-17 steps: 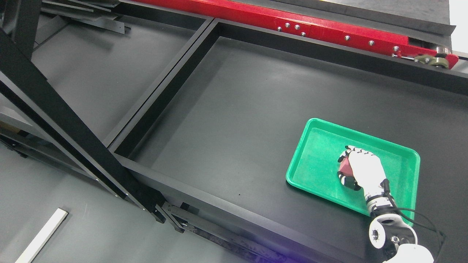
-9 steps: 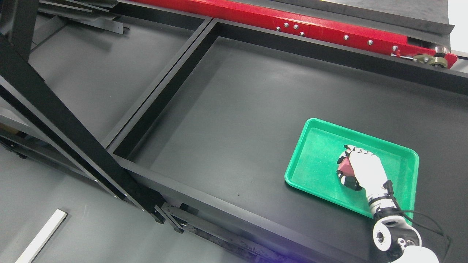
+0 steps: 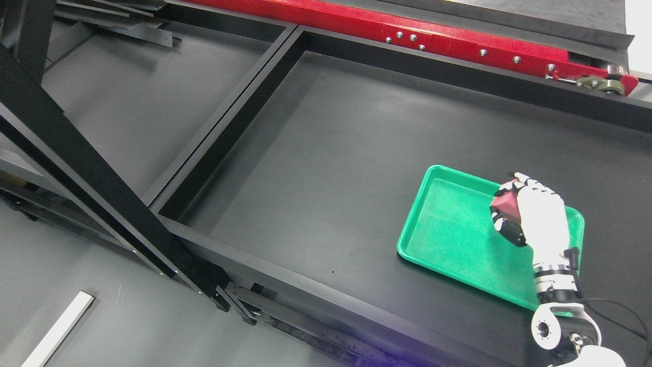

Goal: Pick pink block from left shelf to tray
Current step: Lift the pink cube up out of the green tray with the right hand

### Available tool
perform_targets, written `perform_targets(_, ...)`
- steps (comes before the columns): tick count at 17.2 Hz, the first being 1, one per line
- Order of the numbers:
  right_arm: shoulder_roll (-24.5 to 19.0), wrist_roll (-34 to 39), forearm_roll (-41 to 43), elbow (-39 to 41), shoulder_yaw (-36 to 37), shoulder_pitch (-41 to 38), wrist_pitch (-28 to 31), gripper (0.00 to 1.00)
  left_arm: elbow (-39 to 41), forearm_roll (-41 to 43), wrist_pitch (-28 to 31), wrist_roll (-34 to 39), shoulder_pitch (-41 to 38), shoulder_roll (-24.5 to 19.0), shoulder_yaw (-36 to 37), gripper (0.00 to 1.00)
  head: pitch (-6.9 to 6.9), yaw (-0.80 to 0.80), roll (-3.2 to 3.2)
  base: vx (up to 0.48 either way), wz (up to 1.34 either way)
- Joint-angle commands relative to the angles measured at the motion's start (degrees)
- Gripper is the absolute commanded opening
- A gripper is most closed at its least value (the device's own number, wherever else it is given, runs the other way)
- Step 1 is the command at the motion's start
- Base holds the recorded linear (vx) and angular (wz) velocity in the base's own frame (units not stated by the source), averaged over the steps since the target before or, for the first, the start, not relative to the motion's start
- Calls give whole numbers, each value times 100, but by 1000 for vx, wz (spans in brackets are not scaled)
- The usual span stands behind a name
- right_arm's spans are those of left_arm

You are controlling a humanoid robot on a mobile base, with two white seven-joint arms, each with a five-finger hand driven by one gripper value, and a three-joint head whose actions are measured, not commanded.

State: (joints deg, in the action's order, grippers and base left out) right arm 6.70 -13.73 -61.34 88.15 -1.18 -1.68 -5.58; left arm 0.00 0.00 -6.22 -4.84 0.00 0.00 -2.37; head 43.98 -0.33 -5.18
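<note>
On the black framed table (image 3: 331, 153), the green tray (image 3: 448, 239) lies at four o'clock, and the right hand (image 3: 535, 216), fingers curled round the pink block (image 3: 504, 203), holds it over the tray's far rim, where an early release risks the block landing outside.

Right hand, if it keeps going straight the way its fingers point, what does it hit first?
The right hand, shut on the pink block, points up-left; what it would hit first, if anything, can't be told, as its height above the rim of the green tray is unclear.
</note>
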Motion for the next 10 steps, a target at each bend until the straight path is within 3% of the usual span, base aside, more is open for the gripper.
perform_targets(1, -64, -1246, 447, 940, 416, -279, -4, 0, 100, 9, -2, 0, 132, -100, 0, 100, 0, 0, 0, 0, 0)
perform_targets(10, -318, -1202, 526, 950, 373, -482, -347, 1, 100, 9, -2, 0, 132, -100, 0, 100, 0, 0, 0, -47, 135)
